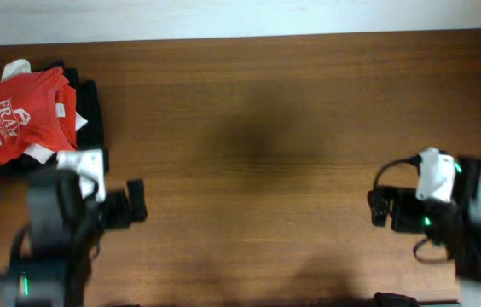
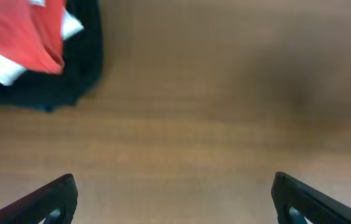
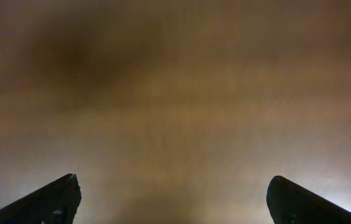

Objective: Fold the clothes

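A folded red T-shirt (image 1: 26, 115) with white print lies on top of a pile of black clothes (image 1: 91, 107) at the far left of the wooden table. In the left wrist view the red shirt (image 2: 23, 31) and black cloth (image 2: 82, 68) show at the top left. My left gripper (image 1: 136, 201) is open and empty, just right of and below the pile; its fingertips (image 2: 174, 193) frame bare wood. My right gripper (image 1: 377, 207) is open and empty over bare table at the right; its fingertips (image 3: 174, 193) frame bare wood too.
The brown wooden table (image 1: 257, 128) spans the view, with a pale wall strip along its far edge (image 1: 240, 17). A white garment edge (image 1: 19, 66) pokes out of the pile. Cables trail by the right arm (image 1: 394, 170).
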You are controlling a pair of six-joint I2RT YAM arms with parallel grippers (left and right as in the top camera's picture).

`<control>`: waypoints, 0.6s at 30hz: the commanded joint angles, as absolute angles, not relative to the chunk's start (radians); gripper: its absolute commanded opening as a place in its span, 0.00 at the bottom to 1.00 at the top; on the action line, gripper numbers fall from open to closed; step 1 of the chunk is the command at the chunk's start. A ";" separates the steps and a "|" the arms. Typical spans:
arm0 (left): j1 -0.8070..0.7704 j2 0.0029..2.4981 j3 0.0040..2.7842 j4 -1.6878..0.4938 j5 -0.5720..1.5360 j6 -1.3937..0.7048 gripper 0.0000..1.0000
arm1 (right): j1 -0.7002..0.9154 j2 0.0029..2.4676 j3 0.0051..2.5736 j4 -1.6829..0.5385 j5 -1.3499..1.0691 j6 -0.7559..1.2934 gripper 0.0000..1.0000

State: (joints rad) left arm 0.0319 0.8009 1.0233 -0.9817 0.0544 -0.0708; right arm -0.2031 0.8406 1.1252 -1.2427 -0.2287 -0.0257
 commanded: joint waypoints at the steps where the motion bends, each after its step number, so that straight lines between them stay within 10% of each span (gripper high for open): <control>1: 0.031 0.617 0.854 -0.881 0.028 -0.086 0.99 | -0.204 0.695 1.109 -1.217 -0.147 -0.019 0.99; 18: 0.031 0.546 0.731 -0.835 0.026 -0.085 0.99 | -0.204 0.624 1.109 -1.219 -0.100 -0.019 0.99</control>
